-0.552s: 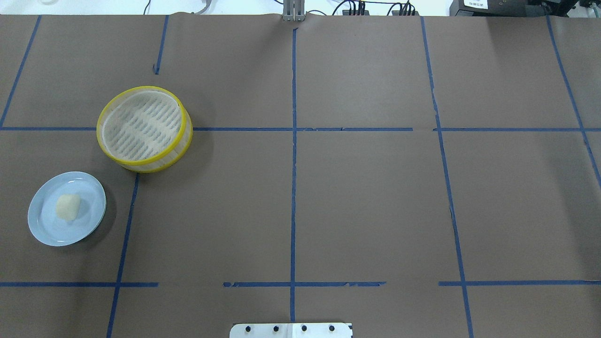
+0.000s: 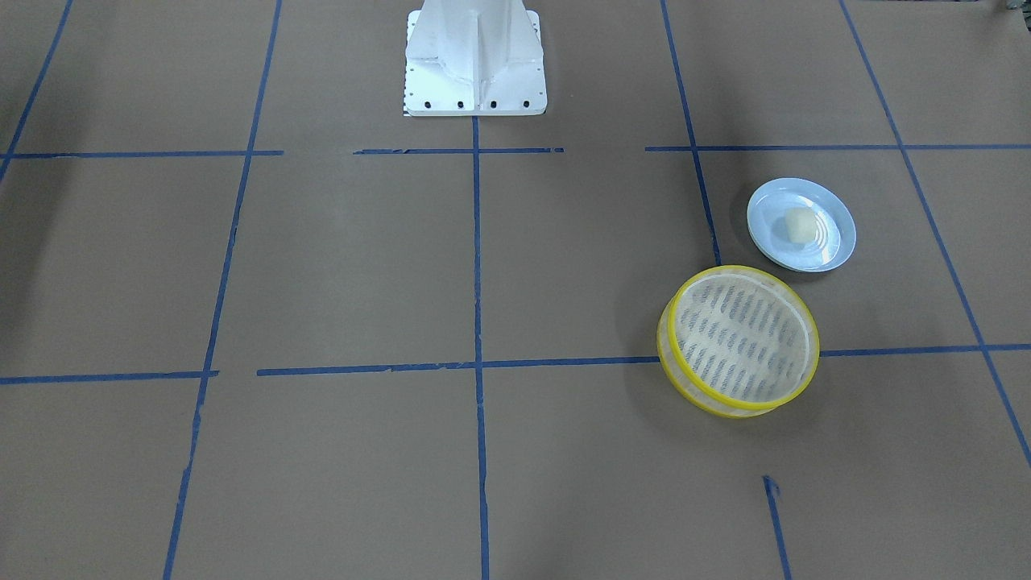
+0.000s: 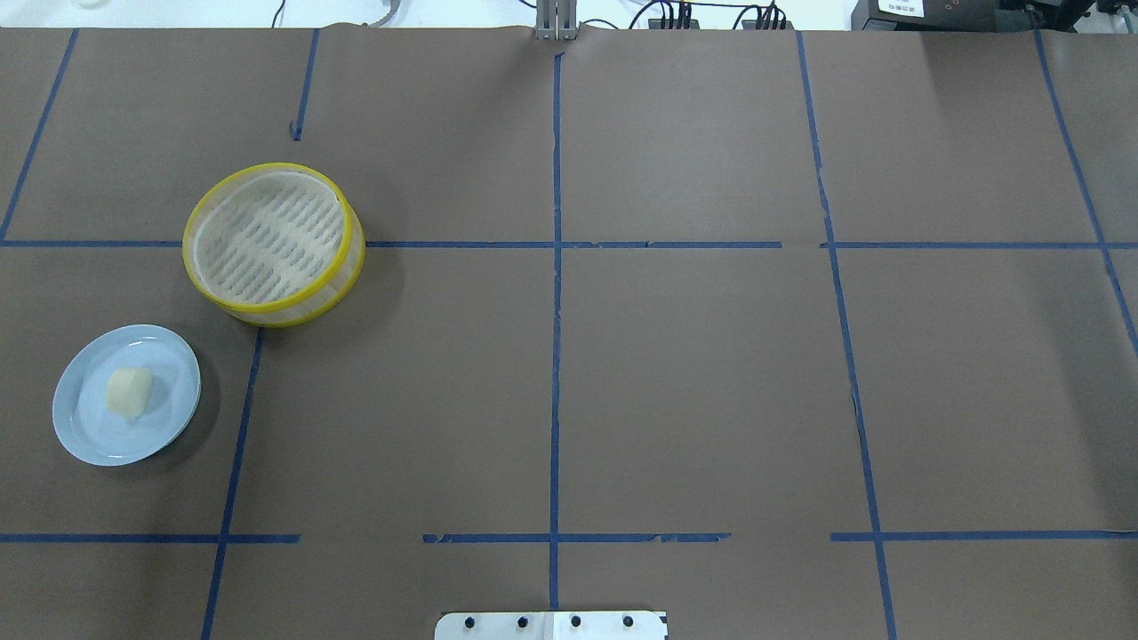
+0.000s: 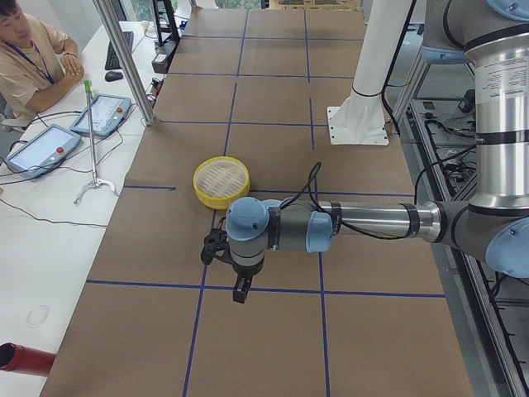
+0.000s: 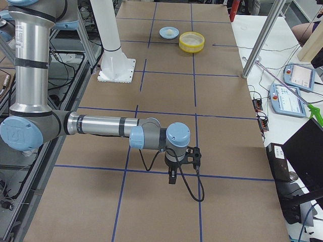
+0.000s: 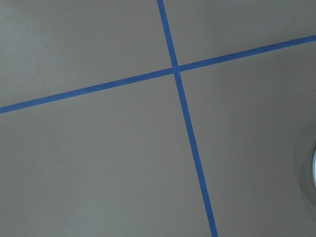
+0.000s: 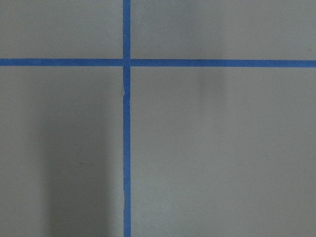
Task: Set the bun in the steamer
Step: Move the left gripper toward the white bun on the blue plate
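So, the bun (image 3: 129,392) lies on the pale blue plate (image 3: 173,391), on the robot's left side of the worktop (image 3: 676,373). The steamer (image 3: 267,236) stands just beyond the plate, near it but not touching, and its slatted floor is bare. I judge the task is at its very beginning: nothing is grasped yet.

The left pincer (image 4: 240,291) hangs above the worktop, pointing down, on the side where the plate is. In the side view the arm itself hides the plate from me. Its wrist camera shows only brown paper and blue tape, with a thin pale sliver at the right edge that may be the plate's rim. The right pincer (image 5: 172,177) hangs well apart, over the other end of the worktop. Its fingers are wide apart. For the left pincer I cannot tell if the fingers are apart or together, because only the side view shows them.

The step in hand is the reach to the bun, and the left arm is the natural one for it. To do it well, I think the pincer should come straight down over the bun with fingers wide, take it across its narrower sides, and squeeze gently, since it looks soft. It should stop before the fingertips press on the plate, which could slide or tip.
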Robot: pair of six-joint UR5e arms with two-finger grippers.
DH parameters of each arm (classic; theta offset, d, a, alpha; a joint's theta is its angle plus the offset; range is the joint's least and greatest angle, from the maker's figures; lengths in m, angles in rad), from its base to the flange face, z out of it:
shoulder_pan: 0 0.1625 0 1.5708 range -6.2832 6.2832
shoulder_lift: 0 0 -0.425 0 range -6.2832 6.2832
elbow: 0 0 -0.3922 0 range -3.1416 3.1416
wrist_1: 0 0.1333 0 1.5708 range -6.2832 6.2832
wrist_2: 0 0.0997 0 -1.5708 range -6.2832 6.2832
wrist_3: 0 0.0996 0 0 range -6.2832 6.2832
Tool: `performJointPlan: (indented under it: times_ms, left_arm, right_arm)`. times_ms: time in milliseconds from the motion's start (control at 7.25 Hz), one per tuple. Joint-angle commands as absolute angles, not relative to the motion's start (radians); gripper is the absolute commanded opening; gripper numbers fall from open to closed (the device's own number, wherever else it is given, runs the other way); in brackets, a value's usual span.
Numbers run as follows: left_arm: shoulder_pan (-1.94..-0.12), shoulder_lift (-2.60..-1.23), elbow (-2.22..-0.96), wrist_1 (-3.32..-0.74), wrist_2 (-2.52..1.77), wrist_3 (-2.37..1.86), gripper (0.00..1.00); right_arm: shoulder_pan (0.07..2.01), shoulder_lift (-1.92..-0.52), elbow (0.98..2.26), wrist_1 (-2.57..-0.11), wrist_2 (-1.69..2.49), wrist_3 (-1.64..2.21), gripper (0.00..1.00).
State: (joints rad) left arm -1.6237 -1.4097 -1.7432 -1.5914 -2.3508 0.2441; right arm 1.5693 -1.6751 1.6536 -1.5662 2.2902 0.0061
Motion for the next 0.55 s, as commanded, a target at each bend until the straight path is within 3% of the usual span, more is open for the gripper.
performJointPlan:
  times_ms: [0, 414]
  left_arm:
    - [-1.618, -1.396, -1.738, -1.658, -2.361, 0.241, 1.0]
    - [-1.559, -1.393, -1.743, -1.709, -2.361, 0.052, 1.0]
  right_arm:
    - [1.569, -1.675, 1.654, -1.566, 2.29, 0.006, 1.0]
    - [1.569, -1.675, 1.654, -1.566, 2.29, 0.006, 1.0]
